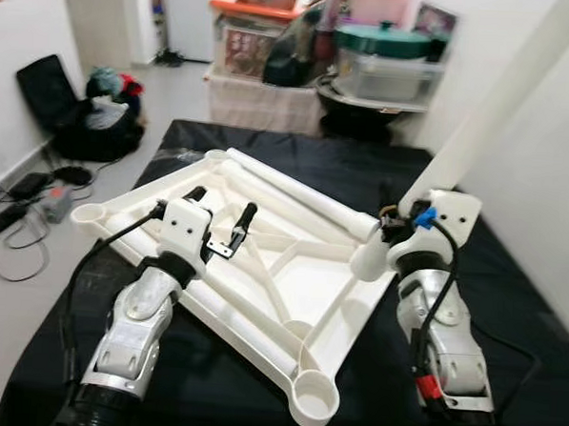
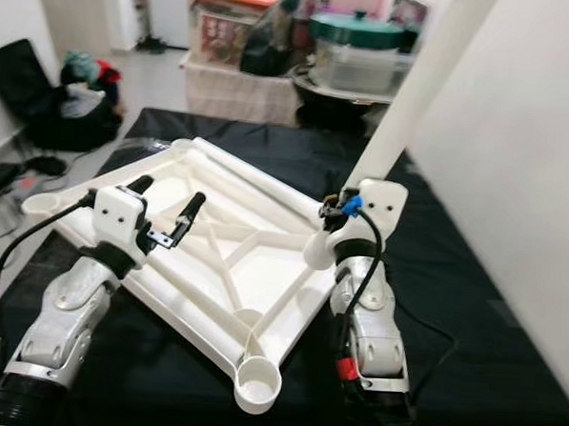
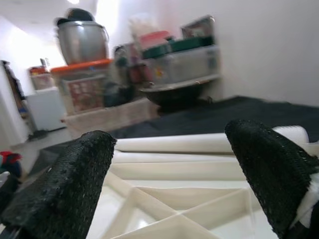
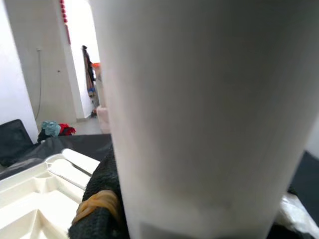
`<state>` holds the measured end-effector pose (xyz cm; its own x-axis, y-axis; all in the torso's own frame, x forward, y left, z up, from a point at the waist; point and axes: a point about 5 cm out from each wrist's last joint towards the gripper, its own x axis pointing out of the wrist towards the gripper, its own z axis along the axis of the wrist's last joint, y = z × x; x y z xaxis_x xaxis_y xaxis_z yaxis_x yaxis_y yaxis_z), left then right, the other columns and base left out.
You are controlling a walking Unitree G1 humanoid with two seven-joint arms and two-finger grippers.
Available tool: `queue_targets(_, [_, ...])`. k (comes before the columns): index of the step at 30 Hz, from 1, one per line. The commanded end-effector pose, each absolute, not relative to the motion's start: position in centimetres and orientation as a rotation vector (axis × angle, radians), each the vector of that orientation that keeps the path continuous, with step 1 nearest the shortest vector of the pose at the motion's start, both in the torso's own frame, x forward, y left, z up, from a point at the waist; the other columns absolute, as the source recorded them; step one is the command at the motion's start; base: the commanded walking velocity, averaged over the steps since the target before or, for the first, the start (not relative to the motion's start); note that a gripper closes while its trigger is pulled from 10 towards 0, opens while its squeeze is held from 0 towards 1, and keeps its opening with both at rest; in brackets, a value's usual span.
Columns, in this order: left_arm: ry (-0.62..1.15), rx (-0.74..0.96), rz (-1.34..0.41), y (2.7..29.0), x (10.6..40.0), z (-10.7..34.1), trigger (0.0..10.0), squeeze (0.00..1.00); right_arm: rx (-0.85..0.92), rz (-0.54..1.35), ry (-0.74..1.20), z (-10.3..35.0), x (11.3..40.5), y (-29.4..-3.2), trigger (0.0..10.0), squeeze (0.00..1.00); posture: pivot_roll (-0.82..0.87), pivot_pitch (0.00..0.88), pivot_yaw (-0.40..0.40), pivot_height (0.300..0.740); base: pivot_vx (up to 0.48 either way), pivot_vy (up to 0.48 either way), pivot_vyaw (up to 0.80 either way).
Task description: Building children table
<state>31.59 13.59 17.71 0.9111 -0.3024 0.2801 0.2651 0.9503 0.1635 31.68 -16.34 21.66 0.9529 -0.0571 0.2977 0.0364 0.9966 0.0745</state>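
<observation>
With my right hand (image 1: 391, 228) clenched around a white leg (image 1: 480, 118), its foot in the air, clear of the corner socket (image 1: 368, 258) of the upturned tabletop (image 1: 291, 271) on the black table (image 1: 363, 169), my left hand (image 1: 222, 219) hovers released, so next I keep carrying it.

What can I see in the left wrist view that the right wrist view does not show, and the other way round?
Left wrist view alone: the left gripper with jaws open, hovering over the ribbed underside of the white tabletop, a loose white leg tube lying on it, and the stacked storage bins behind.

Right wrist view alone: the upright white leg held close to the camera, with a doorway beyond.

Both share the tabletop, the black mat and the white walls.
</observation>
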Motion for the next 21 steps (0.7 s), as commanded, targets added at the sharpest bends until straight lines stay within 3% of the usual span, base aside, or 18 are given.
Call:
queue_targets(1, [-0.304,0.11,-0.314,13.01,31.58,17.78,10.0,0.0,0.07,-0.08,-0.293,21.48,31.66,-17.18,10.0,0.0,0.03,0.0,-0.074,0.74,0.0,0.48,-0.8])
queue_targets(9, [-0.311,0.116,-0.313,13.01,31.5,17.84,10.0,0.0,0.074,-0.071,-0.293,21.47,31.67,-17.06,10.0,0.0,0.03,0.0,-0.077,0.74,0.0,0.42,-0.79])
queue_targets(21, [-0.316,0.126,-0.318,12.9,31.29,17.8,10.0,0.0,0.07,-0.018,-0.292,21.54,31.54,-16.56,10.0,0.0,0.02,0.0,-0.075,0.74,0.0,0.0,0.0])
